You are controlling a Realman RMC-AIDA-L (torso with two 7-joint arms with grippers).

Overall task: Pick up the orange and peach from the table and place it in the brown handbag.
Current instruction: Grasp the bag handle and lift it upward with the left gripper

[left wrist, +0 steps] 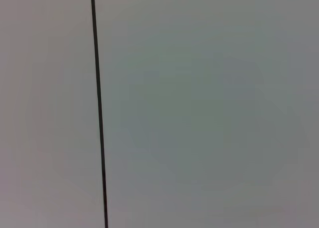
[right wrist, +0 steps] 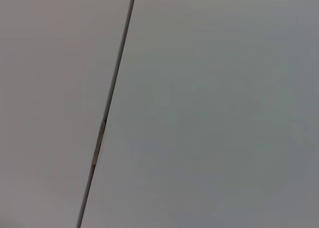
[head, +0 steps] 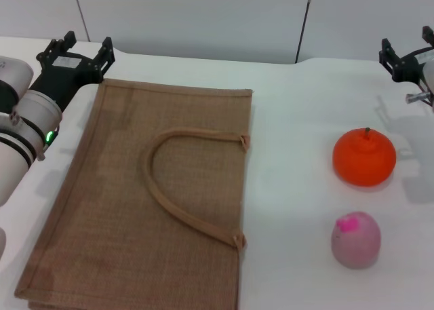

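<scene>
In the head view the brown handbag [head: 142, 201] lies flat on the white table, its strap handle looped on top. The orange [head: 364, 157] sits on the table to the right of the bag. The peach [head: 355, 239], with a magenta spot on top, sits just in front of the orange. My left gripper [head: 87, 45] is open and empty above the table beyond the bag's far left corner. My right gripper [head: 407, 44] is open and empty at the far right, beyond the orange. Both wrist views show only blank wall.
A pale wall [head: 203, 18] with vertical panel seams rises behind the table's far edge. Bare white table [head: 291, 188] lies between the bag and the two fruits. A wall seam shows in the left wrist view [left wrist: 98, 108] and in the right wrist view [right wrist: 107, 108].
</scene>
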